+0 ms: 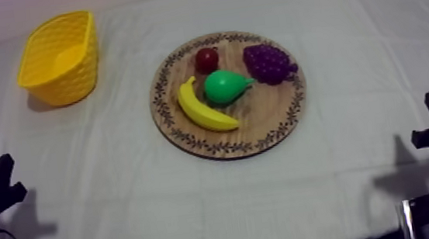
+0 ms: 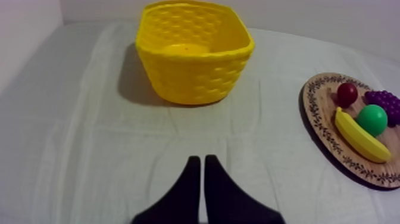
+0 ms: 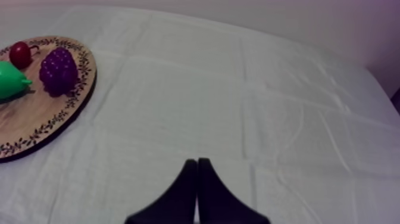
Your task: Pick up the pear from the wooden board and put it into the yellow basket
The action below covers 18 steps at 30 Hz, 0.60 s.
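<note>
Fruit count: we count four on the wooden board: one pear, one banana, one bunch of grapes and one small red fruit.
Other counts: one board, one yellow basket, two arms.
Pear: green, lying near the middle of the board, its narrow end toward the grapes. The banana is just beside it on the near side and the small red fruit is just behind it.
Yellow basket: upright on the surface at the far left, well apart from the board.
Left end effector: clenched on nothing, fingers drawn into a narrow wedge, well above the cloth and pointing toward the basket.
Right end effector: clenched on nothing as well, over bare cloth, with the board's rim off to one side.
Top view gives us: the whole board, the basket and all four fruits together.
Left wrist view gives us: the basket's woven wall and inside, with part of the board off to the right.
Right wrist view gives us: the grapes, the red fruit and part of the pear.
</note>
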### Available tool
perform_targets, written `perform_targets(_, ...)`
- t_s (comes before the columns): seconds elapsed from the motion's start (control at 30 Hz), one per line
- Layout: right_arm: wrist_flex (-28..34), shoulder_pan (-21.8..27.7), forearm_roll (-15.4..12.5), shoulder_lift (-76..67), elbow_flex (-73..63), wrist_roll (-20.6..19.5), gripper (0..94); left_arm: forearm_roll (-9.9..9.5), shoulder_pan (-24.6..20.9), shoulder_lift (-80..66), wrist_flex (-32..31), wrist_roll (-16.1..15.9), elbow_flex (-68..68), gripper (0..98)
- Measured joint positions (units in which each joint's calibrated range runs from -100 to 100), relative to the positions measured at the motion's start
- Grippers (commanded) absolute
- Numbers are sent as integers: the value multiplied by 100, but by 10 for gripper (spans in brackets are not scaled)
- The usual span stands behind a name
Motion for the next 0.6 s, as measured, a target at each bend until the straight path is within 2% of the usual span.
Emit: perform_targets(0.6, 0, 0, 0, 0, 0, -3, 3, 0, -35, 3, 0, -10, 0, 0)
